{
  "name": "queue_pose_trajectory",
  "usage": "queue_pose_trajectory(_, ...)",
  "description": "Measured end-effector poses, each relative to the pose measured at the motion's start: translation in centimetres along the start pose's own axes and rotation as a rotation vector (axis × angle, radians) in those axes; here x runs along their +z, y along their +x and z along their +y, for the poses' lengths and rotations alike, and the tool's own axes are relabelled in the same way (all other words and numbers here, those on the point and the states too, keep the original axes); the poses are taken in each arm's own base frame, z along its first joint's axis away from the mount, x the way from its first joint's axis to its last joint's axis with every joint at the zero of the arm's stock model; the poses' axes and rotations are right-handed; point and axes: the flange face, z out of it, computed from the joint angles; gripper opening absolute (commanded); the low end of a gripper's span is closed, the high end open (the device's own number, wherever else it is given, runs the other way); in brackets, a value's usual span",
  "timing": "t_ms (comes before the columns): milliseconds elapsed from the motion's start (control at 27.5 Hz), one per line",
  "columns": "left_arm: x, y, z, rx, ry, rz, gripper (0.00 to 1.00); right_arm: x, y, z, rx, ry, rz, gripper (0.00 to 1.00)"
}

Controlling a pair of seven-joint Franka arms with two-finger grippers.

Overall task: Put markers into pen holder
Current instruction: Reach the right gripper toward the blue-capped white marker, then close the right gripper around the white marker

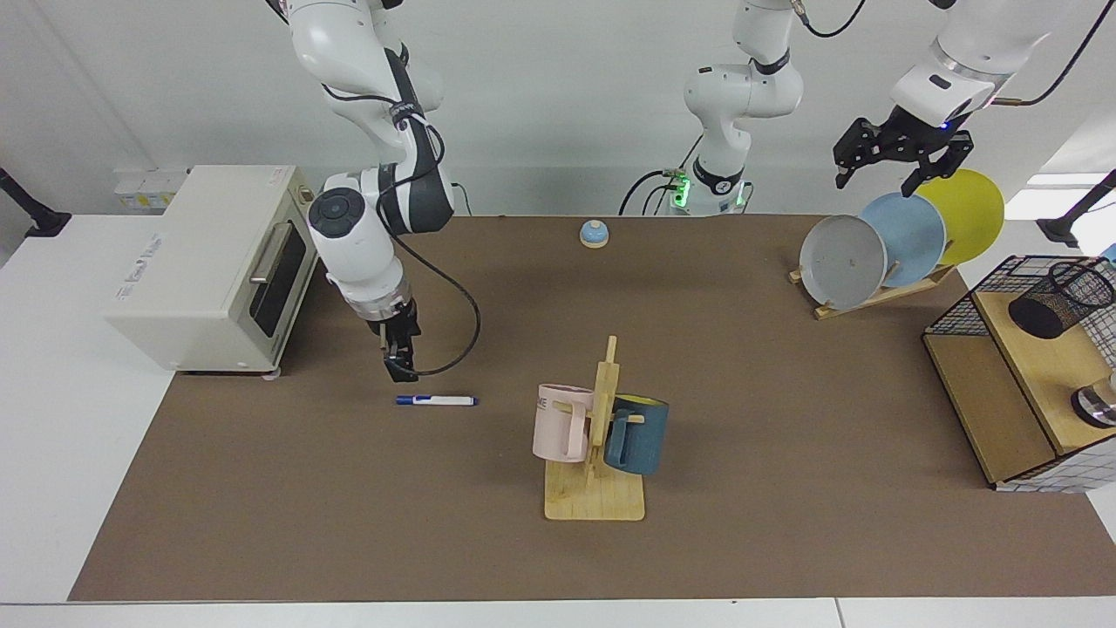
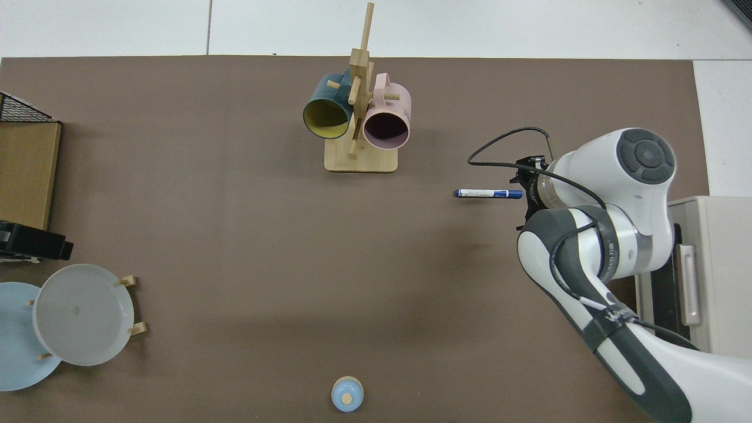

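Marker [image 1: 435, 400] lies flat on the brown mat [image 1: 349, 523], cap end toward the toaster oven [image 1: 209, 266], between that and the mug rack [image 1: 595, 436]. Nothing touches it.

Right gripper [image 1: 399, 366] hangs just above and beside the cap end, pointing down, empty. It's spread, though neither view shows that well: edge-on in the facing view, partly under the wrist in the top view. My read: this is the approach to a top-down pick, and it's lined up on the cap end, not the middle of the barrel.

Pen holder [image 1: 1059, 301] stands upright on the wooden shelf [image 1: 1046, 375] inside the wire basket [image 1: 959, 314], far side of the table, well apart from the marker. Long carry or handover likely.

Left gripper [image 1: 900, 161] waits high over the plate rack [image 1: 881, 288], fingers spread, holding nothing. It's the arm nearer the holder, so parking there makes sense.
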Motion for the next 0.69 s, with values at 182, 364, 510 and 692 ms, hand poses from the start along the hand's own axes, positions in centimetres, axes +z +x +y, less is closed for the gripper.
queue_pose_trajectory(182,-0.1,-0.3,-0.8,-0.015,-0.002,0.001,1.00,3.5,-0.3,-0.7,0.028,0.013,-0.005,0.99)
queue_pose_trajectory(364,-0.3,-0.6,-1.3,-0.026,-0.003,0.003,1.00,6.5,0.3,-1.4,0.037,0.033,-0.008,0.99)
queue_pose_trajectory(510,-0.3,-0.6,-1.4,-0.029,-0.003,0.003,1.00,7.0,0.4,-1.7,0.041,0.037,-0.008,0.99)
queue_pose_trajectory(692,-0.3,-0.6,-1.4,-0.029,-0.003,0.003,1.00,6.5,0.3,-2.1,0.040,0.048,-0.010,0.95)
